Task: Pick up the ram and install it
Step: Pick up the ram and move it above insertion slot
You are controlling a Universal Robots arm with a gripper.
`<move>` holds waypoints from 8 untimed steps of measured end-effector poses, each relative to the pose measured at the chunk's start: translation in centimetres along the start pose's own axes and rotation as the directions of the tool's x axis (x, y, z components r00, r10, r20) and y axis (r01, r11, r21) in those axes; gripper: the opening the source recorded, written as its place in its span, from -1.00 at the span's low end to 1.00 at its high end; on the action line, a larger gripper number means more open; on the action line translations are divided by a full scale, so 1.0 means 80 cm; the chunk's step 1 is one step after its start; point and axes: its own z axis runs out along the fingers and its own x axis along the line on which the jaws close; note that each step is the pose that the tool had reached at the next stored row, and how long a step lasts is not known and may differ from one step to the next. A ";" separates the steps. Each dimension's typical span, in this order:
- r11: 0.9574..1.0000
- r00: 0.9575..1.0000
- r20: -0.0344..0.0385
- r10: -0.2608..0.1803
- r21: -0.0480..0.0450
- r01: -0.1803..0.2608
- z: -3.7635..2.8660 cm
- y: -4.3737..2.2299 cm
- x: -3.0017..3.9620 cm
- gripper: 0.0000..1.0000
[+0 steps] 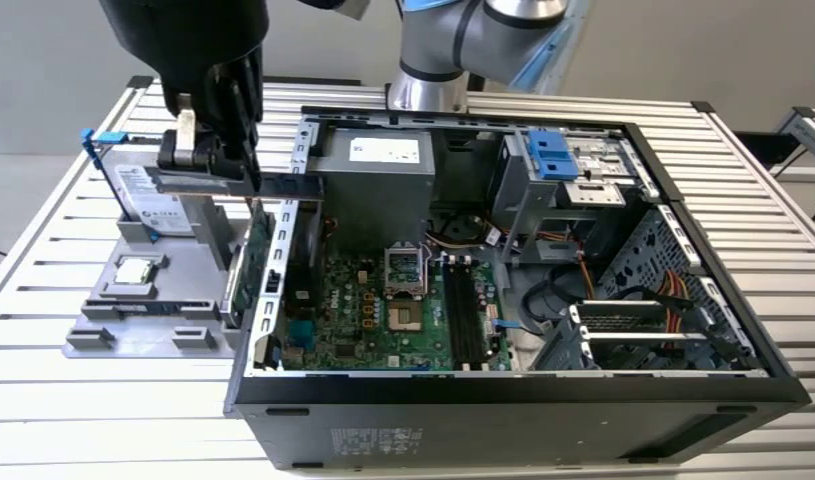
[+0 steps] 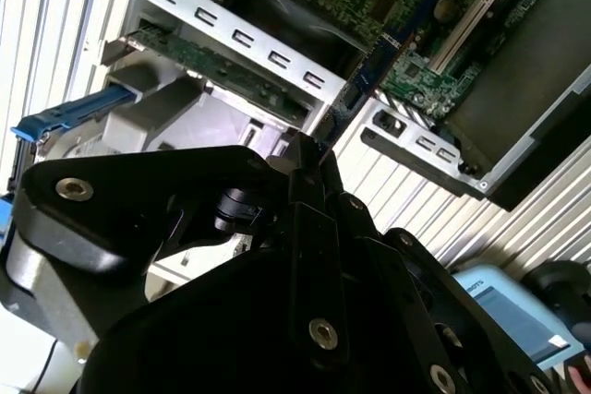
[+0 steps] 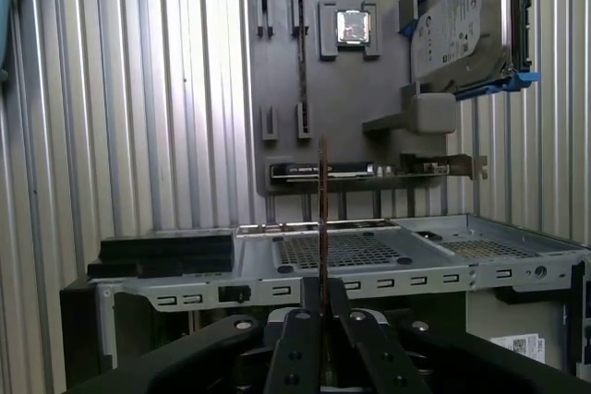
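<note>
- End effector [image 1: 210, 165], clamped on the ram [image 1: 284, 184], which lies level, near the hard drive [image 1: 154, 197].
- Grey fixture [image 1: 140, 332], holding processor chip [image 1: 136, 268].
- Open computer case [image 1: 514, 395] on slatted desk [image 1: 60, 420].

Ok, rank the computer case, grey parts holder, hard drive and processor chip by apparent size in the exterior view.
Largest to smallest:
1. computer case
2. grey parts holder
3. hard drive, partly hidden by the arm
4. processor chip
</note>
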 end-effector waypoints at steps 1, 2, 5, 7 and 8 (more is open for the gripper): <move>1.000 1.000 0.000 0.000 0.000 0.000 0.0000 -0.0024 -0.0001 -1.00; 1.000 1.000 0.000 0.000 0.000 0.000 0.0000 -0.0048 -0.0003 -1.00; 1.000 1.000 0.000 0.000 0.000 0.000 -0.0001 -0.0114 -0.0007 -1.00; 1.000 1.000 0.000 0.000 0.000 0.000 -0.0001 -0.0158 -0.0009 -1.00; 1.000 1.000 0.000 0.000 0.000 0.000 -0.0001 -0.0181 -0.0011 -1.00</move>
